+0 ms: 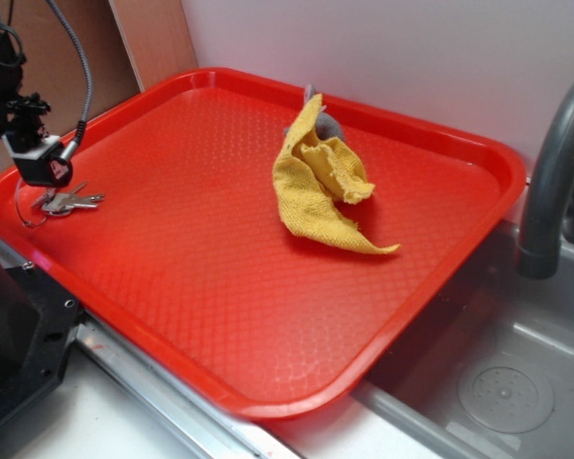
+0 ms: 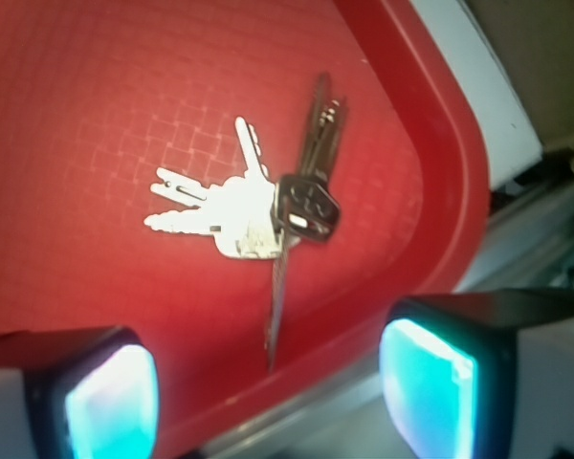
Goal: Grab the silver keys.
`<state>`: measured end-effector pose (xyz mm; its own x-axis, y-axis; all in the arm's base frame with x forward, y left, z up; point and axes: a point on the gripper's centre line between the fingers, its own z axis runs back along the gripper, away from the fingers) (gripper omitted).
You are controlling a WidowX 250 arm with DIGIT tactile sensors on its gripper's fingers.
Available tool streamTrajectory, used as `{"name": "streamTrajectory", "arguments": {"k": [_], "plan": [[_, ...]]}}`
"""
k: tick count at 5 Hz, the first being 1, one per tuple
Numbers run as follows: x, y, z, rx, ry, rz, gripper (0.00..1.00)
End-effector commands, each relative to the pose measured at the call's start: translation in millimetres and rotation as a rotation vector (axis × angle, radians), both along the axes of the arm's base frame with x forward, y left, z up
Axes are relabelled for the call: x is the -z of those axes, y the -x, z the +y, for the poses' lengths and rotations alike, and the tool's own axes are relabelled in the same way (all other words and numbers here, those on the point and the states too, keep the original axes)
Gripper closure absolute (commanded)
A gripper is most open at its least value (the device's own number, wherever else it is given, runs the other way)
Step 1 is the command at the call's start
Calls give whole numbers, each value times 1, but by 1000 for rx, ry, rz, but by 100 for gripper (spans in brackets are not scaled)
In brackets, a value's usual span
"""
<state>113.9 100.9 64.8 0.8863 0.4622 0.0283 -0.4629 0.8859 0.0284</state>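
End effector [image 2: 268,392] — splayed above silver keys [image 2: 231,215]

The exterior view looks down at a slant from above and in front of the red tray [image 1: 268,316], taking in nearly its whole surface, the wall behind, and a strip of grey sink [image 1: 502,382] at the right. It stands well back. The wrist view rides on the arm and points steeply down past the two finger pads [image 2: 110,402] at its bottom edge, very close to the tray floor (the texture fills most of it). Both views share the tray's left corner, where the silver keys [image 1: 69,202] [image 2: 234,215] lie near the raised rim [image 2: 450,182].
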Motion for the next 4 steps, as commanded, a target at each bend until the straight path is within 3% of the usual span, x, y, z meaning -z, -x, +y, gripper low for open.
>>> {"name": "streamTrajectory", "arguments": {"k": [1, 2, 3, 4], "plan": [[21, -3, 12, -43, 17, -8, 0], [25, -3, 11, -67, 31, 3, 57], [25, -3, 11, -70, 31, 10, 100], [24, -4, 10, -70, 31, 20, 100]]}}
